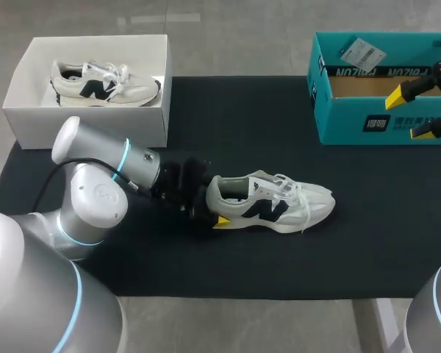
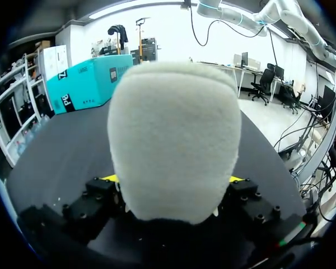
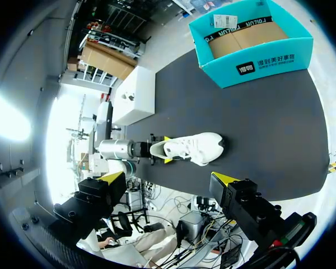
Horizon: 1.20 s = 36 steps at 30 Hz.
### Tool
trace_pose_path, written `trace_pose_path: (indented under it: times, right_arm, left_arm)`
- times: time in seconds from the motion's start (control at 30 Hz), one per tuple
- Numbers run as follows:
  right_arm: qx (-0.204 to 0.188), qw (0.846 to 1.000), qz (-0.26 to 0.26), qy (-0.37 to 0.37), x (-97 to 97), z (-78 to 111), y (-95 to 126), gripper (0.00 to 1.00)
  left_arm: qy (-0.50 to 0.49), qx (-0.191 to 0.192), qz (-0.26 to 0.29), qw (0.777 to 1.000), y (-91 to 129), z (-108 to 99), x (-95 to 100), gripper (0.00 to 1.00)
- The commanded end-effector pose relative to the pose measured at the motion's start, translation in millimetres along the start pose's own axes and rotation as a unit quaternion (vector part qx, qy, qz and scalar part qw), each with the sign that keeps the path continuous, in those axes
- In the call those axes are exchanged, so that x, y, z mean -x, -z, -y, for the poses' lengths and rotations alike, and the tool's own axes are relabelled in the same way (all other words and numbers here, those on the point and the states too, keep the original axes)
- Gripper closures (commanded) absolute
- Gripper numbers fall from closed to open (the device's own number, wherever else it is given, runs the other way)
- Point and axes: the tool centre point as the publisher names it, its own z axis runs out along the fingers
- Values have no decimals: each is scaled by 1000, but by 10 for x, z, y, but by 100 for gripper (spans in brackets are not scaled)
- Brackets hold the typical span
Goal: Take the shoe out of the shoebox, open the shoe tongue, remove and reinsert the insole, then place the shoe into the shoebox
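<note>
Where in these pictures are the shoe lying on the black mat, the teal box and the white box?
shoe (image 1: pixel 273 207): head view, middle of its side panel.
teal box (image 1: pixel 345 121): head view, on its front wall.
white box (image 1: pixel 88 126): head view, on its front wall.

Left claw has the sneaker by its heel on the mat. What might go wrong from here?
The left claw pinches only the heel of the shoe; if it is lifted, the toe may sag or twist free. The right claw hangs open over the teal box, away from the shoe, so nothing else steadies it. The loose laces might snag a finger.
</note>
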Motion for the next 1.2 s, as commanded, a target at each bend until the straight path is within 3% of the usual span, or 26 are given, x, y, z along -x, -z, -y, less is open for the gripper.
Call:
trace_pose_path:
  times: [0.03, 0.57, 0.7, 0.87, 1.2]
  right_arm:
    - [0, 1000, 2, -1, -5, -6, -12, 0]
    - [0, 1000, 2, -1, -5, -6, -12, 0]
    - [-28, 999, 26, -4, -107, -19, -430, 0]
    - [-45, 997, 64, 4, -214, -36, -725, 0]
    - [-82, 989, 126, 2, -321, 1, -1017, 0]
  left_arm:
    - [-1, 1, 1, 1000, 0, -17, -1, 100]
    - [-1, 1, 1, 1000, 0, -17, -1, 100]
    - [-1, 1, 1, 1000, 0, -17, -1, 100]
    - [-1, 1, 1, 1000, 0, -17, -1, 100]
    - [-1, 1, 1, 1000, 0, -17, -1, 100]
